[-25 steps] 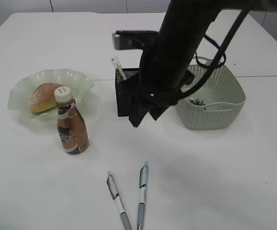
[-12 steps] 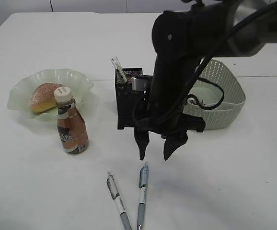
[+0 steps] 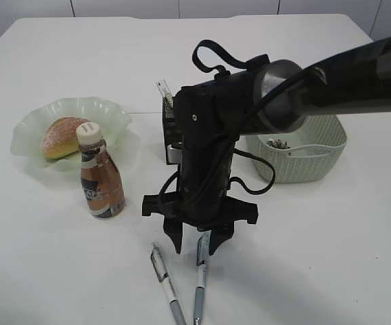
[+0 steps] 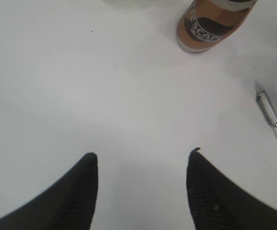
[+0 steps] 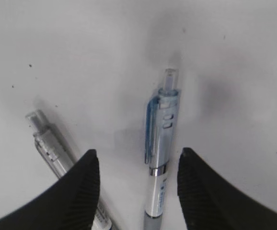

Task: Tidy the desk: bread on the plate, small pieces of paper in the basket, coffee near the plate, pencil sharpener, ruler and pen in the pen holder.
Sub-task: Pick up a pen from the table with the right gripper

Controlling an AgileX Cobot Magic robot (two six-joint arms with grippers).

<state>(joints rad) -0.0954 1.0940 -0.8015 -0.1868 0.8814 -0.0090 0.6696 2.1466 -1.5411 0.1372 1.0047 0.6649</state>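
A plain white desk (image 3: 331,257) fills the scene. The right arm reaches in from the upper right of the exterior view and bends steeply down, its right claw (image 3: 195,248) pointing at the desk with the jaws standing apart and nothing held. In the right wrist view the blue pen (image 5: 158,158) lies between the two jaws, its clicker end pointing away from the camera, while the clear pen (image 5: 57,153) lies just outside the left-hand jaw. The left claw (image 4: 142,165) hangs over bare desk, jaws also apart and empty, with the coffee bottle (image 4: 210,26) well ahead of it.

The pale green wavy plate (image 3: 107,112) holds the bread (image 3: 61,135), and the coffee bottle stands upright just in front of the plate. The black mesh pen holder (image 3: 170,128), mostly hidden behind the arm, has a white item sticking out of its top. The grey-green basket (image 3: 317,159) holds small scraps.
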